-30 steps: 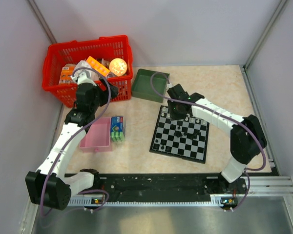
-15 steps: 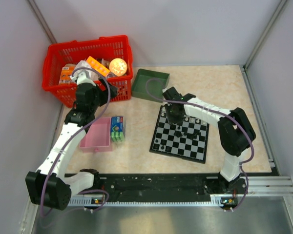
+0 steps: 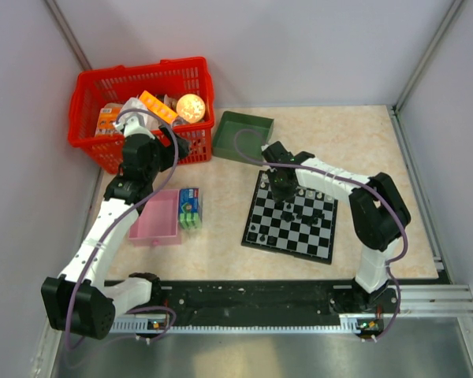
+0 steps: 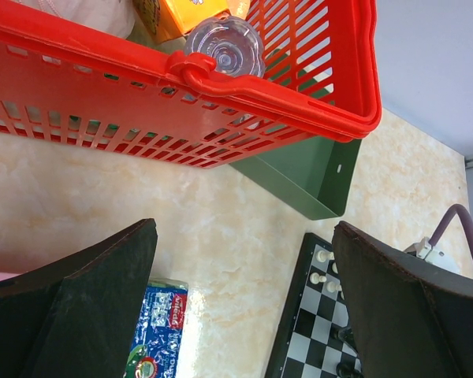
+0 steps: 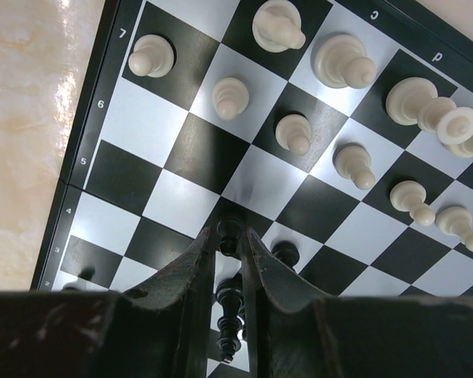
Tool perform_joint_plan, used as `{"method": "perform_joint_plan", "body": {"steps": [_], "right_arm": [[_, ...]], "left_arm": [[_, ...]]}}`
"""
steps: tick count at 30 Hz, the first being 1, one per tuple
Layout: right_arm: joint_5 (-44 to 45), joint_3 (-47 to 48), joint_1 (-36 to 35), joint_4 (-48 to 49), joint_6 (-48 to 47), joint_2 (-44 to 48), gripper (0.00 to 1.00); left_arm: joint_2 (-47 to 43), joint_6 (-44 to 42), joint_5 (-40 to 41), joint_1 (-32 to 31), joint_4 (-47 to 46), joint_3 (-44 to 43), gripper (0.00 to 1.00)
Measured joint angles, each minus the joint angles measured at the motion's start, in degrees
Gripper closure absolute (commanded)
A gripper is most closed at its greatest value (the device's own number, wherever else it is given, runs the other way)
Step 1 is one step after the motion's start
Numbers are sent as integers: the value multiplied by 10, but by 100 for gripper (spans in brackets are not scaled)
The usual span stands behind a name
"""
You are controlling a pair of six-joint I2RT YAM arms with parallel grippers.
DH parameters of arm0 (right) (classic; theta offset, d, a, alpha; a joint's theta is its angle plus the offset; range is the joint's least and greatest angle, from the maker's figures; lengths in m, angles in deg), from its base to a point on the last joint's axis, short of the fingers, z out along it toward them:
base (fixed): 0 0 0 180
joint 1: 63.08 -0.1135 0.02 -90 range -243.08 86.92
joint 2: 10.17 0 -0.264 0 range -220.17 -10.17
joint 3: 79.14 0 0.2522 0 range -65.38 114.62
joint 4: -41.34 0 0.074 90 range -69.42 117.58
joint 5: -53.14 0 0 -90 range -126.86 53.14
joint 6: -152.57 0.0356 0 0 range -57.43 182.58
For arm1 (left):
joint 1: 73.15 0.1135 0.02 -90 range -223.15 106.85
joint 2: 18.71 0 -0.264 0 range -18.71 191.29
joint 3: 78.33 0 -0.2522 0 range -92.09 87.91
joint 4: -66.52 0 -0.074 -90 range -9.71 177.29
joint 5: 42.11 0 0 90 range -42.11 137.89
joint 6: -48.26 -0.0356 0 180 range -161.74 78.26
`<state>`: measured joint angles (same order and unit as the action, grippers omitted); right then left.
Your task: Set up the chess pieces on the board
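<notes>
The board (image 3: pixel 277 238) lies right of centre; it also shows in the right wrist view (image 5: pixel 181 205) and the left wrist view (image 4: pixel 299 346). Several white chess pieces (image 5: pixel 296 134) stand along its far rows, with black pieces (image 3: pixel 258 233) nearer. My right gripper (image 3: pixel 284 191) is low over the board's far half. In the right wrist view the right gripper (image 5: pixel 230 236) is closing its jaws on a black chess piece (image 5: pixel 229 233); other black pieces stand close by. My left gripper (image 4: pixel 244 236) is open and empty, held above the table in front of the red basket.
A red basket (image 3: pixel 142 102) full of items stands at the back left, and a green tray (image 3: pixel 243 135) is beside it. A pink tray (image 3: pixel 156 220) and a blue-green packet (image 3: pixel 190 207) lie left of the board. Walls close in three sides.
My right gripper has moved down toward the board, and the right elbow swung inward. The left arm has not moved.
</notes>
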<state>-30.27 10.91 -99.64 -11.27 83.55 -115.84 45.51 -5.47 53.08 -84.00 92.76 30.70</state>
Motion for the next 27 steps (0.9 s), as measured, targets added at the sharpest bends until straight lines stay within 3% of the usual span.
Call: {"method": "perform_joint_plan", "body": {"steps": [27], "right_arm": [[-7, 3, -9, -6, -10, -3, 94]], "left_arm": [[0, 0, 0, 0, 0, 0, 2]]}}
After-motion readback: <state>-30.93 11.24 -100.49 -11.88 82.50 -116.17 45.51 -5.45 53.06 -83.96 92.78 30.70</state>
